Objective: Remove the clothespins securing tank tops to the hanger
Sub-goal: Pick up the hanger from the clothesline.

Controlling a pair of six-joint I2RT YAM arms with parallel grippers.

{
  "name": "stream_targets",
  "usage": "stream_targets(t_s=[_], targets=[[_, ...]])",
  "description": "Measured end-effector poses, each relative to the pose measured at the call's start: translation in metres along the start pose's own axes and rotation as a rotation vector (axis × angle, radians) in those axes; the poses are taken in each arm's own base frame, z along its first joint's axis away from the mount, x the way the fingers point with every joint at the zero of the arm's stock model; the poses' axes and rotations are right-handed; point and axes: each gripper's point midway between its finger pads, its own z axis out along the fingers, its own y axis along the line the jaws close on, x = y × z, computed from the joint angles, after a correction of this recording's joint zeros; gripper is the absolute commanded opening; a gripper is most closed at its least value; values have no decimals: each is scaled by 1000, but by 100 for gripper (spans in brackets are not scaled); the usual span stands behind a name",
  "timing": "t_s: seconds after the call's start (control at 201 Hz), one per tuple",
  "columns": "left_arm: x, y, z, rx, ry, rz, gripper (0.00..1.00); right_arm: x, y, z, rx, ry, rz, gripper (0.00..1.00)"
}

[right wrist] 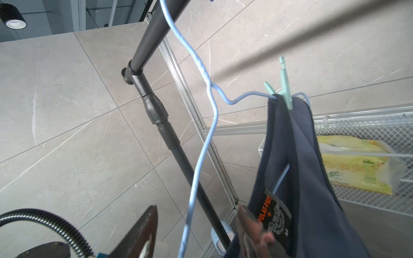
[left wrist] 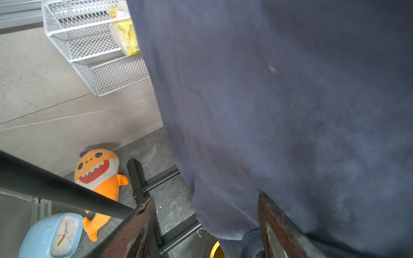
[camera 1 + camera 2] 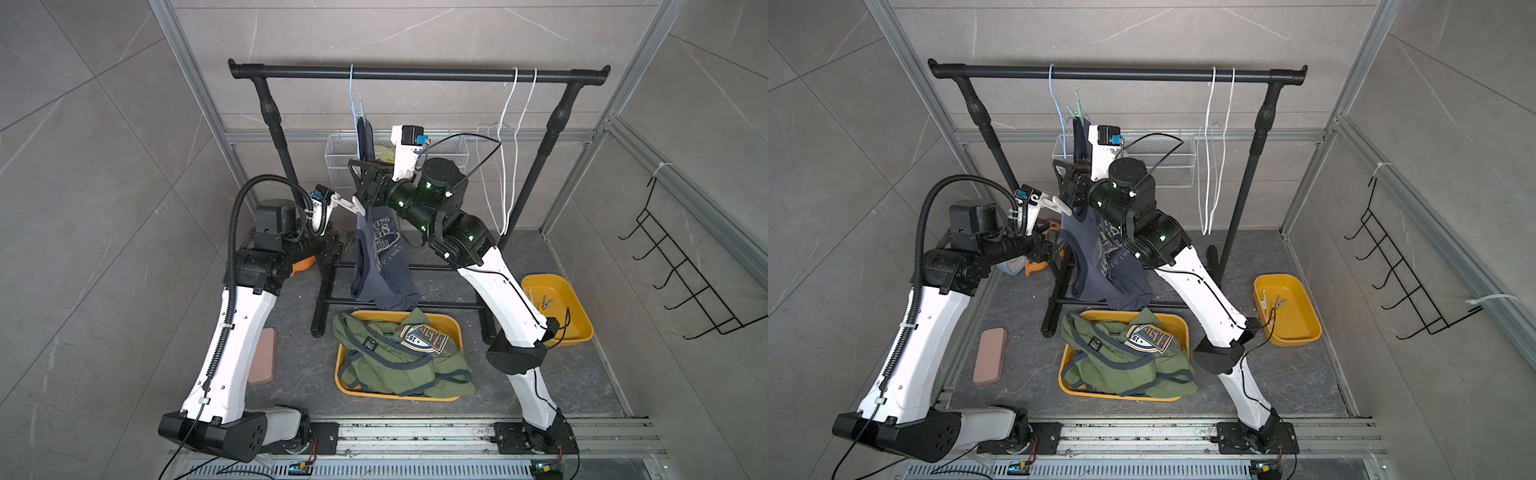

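A navy tank top [image 3: 384, 253] hangs from a tilted light blue hanger [image 1: 201, 156] on the black rail [image 3: 415, 75]. A mint green clothespin [image 1: 285, 89] [image 3: 1075, 109] clips its upper strap to the hanger. My right gripper [image 1: 197, 207] [image 3: 361, 176] is open beside the top's neck, with the hanger wire passing between its fingers. My left gripper [image 2: 204, 198] is open low against the navy cloth, with nothing between its fingers. An olive tank top lies in a yellow bin [image 3: 453, 320].
A small yellow tray [image 3: 573, 328] at the right holds loose clothespins [image 3: 544, 305]. Bare white hangers [image 3: 515, 145] hang on the rail. A white mesh basket [image 3: 336, 166] is behind it. An orange shark toy [image 2: 100, 176], a blue clock [image 2: 53, 236] and a pink block [image 3: 264, 353] lie at the left.
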Motion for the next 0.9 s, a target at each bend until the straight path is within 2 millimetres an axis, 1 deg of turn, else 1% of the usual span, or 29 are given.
stream_targets(t_s=[0.144,0.209,0.269,0.443,0.572,0.727,0.901], targets=[[0,-3,1,8,0,12,74,0,-4,0,23,-3,-13,39],[0,-3,1,9,0,19,74,0,-5,0,30,-2,-17,38],[0,-3,1,9,0,24,74,0,-6,0,34,-3,-20,34],[0,-3,1,9,0,38,74,3,-9,-1,54,6,-30,32],[-1,-4,0,9,-1,48,74,6,-17,-1,96,17,-41,33],[-1,-4,-2,8,-5,55,75,11,-25,-2,138,36,-58,29],[-3,-5,-4,7,-11,59,75,13,-28,-3,148,45,-77,25]])
